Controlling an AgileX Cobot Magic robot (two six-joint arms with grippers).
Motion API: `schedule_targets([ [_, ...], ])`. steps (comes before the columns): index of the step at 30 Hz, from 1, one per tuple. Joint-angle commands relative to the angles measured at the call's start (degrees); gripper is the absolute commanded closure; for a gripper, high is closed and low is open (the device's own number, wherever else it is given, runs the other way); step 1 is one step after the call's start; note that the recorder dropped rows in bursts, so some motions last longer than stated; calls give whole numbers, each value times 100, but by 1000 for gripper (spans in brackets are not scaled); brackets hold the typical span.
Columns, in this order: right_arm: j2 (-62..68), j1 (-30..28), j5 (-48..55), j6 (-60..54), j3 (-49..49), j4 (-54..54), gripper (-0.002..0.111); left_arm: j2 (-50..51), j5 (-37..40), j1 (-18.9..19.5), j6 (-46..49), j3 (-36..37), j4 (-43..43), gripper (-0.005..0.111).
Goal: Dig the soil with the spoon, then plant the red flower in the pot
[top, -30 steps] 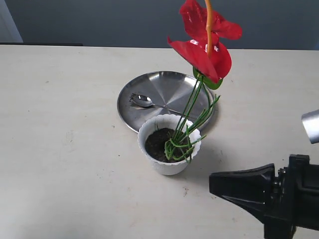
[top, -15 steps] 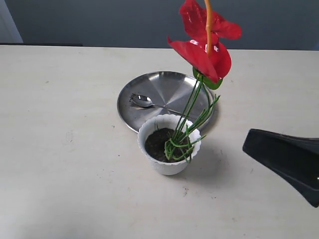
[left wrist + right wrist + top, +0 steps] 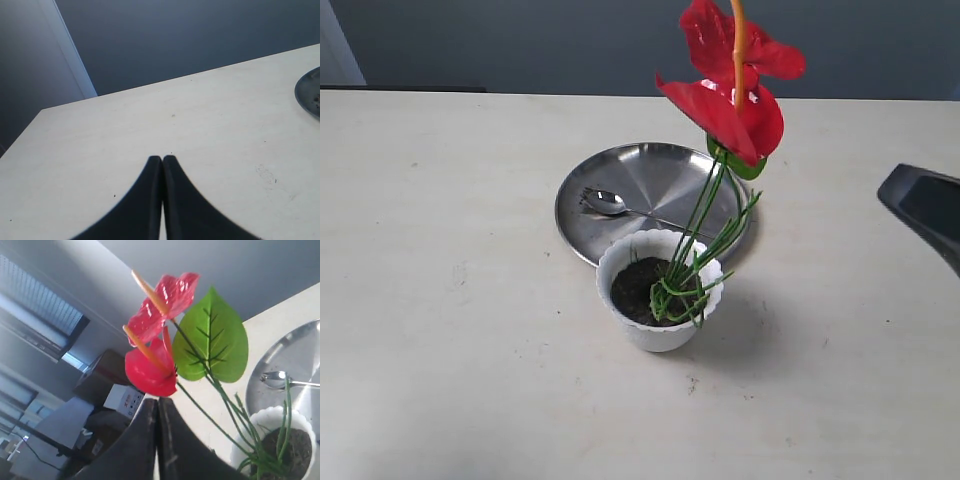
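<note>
Ahead of your right tool [image 3: 157, 401], closed and empty, the flower [image 3: 730, 100] stands because its stems sit in the soil [image 3: 635, 285] of the pot [image 3: 655, 335]; your left tool [image 3: 162, 159] is closed, empty

Pale beige table [image 3: 450, 330] under soft light, dark blue-grey wall [image 3: 520, 45] stood behind, blinds [image 3: 42, 310] covered a window, boxes [image 3: 121, 400] sat below it

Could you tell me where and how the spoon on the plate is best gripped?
Probably the thin handle of the spoon, near its bowl, from above, jaws across it: it lies flat on the plate, and the red flower's stems screen its far end.
</note>
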Motion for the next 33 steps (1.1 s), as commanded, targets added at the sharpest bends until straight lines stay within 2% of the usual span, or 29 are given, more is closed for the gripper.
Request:
schedule_targets([
  [1, 86, -25, 286, -27, -320, 109, 109, -20, -63, 3, -18, 2, -29, 106],
  [5, 86, -247, 176, -182, -477, 99, 109, -20, -63, 3, -18, 2, -29, 106],
  [14, -221, -1908, -1500, -182, -477, -162, 109, -20, -63, 3, -18, 2, -29, 106],
  [18, -694, -2446, -1503, -182, -463, -383, 109, -20, -63, 3, -18, 2, -29, 106],
  [22, -1085, -2637, -1383, -182, -260, -469, 109, -20, -63, 3, -18, 2, -29, 106],
  [33, -1271, -2637, -1480, 32, 429, -492, 109, -20, -63, 3, -18, 2, -29, 106],
])
